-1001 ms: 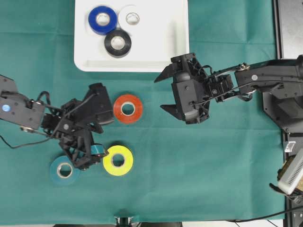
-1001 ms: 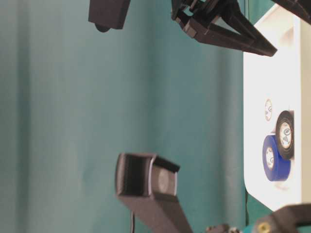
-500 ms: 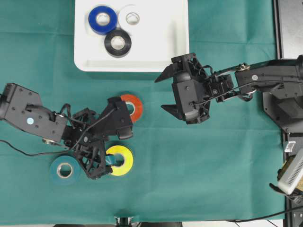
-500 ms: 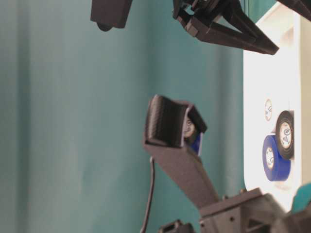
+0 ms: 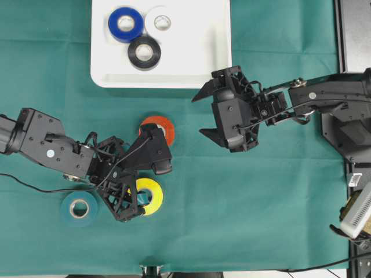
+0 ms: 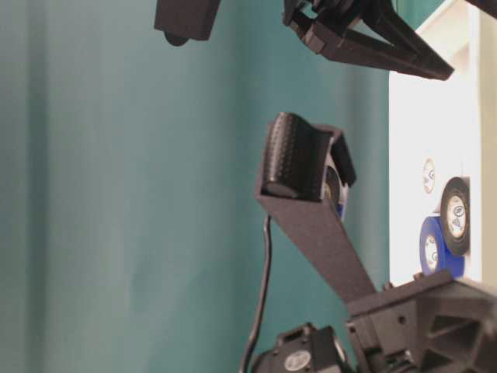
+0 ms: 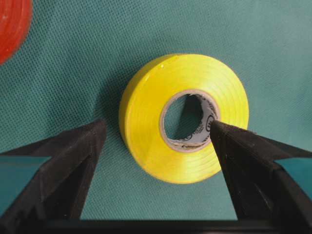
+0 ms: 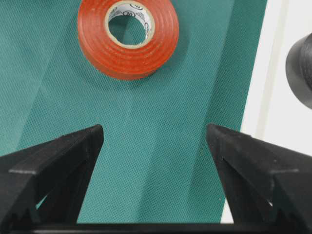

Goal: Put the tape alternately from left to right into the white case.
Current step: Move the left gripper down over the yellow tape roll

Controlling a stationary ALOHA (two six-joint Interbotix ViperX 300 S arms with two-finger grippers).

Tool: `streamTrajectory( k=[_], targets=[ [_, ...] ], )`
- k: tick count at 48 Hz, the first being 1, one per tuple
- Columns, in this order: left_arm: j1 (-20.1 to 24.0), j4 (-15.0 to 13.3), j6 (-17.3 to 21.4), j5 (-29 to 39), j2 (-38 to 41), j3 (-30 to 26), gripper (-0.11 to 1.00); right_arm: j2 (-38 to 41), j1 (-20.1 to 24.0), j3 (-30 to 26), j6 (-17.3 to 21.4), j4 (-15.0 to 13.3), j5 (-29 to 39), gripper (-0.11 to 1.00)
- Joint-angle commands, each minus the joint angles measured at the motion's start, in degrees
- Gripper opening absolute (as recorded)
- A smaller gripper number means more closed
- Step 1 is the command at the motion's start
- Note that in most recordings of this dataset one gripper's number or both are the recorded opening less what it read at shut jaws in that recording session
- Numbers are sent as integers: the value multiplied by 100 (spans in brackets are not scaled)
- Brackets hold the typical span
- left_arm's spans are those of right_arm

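The white case [image 5: 191,63] at the back holds the blue [image 5: 125,24], white [image 5: 162,22] and black [image 5: 144,52] tape rolls. On the cloth lie a red-orange roll [image 5: 161,124], partly under my left arm, a yellow roll [image 5: 149,196] and a teal roll [image 5: 79,208]. My left gripper [image 7: 157,126] is open and low over the yellow roll [image 7: 146,122], with one finger outside its left wall and the other at the far side of its core. My right gripper [image 5: 198,114] hangs open and holds nothing, to the right of the red-orange roll [image 8: 127,36] and near the case's front rim [image 8: 273,73].
A green cloth [image 5: 261,202] covers the table. Dark equipment [image 5: 353,35] stands along the right edge. The right arm's body [image 5: 324,98] stretches in from the right at mid-height.
My left arm has shifted slightly right and down at the yellow roll, and its open fingers now straddle it. The right gripper has barely moved.
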Motion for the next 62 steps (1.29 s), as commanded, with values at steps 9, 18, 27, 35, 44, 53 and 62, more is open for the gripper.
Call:
streamTrajectory(
  k=[9, 18, 27, 35, 44, 53, 62],
  targets=[
    [26, 0, -9, 26, 70, -176, 100, -44, 9, -9, 0, 9, -44, 80],
    [62, 9, -9, 26, 149, -255, 100, -44, 9, 9, 0, 0, -44, 80],
    [79, 9, -9, 35, 176, -246, 100, -44, 9, 35, 0, 0, -44, 80],
    [79, 9, -9, 44, 176, -237, 95, -44, 18, 53, 0, 9, -132, 80],
    [79, 9, 26, 44, 176, -211, 49, -53, 9, 53, 0, 0, -167, 80],
    [79, 9, 18, 44, 149, -185, 27, -44, 18, 53, 0, 9, -158, 80],
    [70, 9, 18, 44, 149, -185, 27, -53, 9, 53, 0, 9, -167, 80]
  ],
)
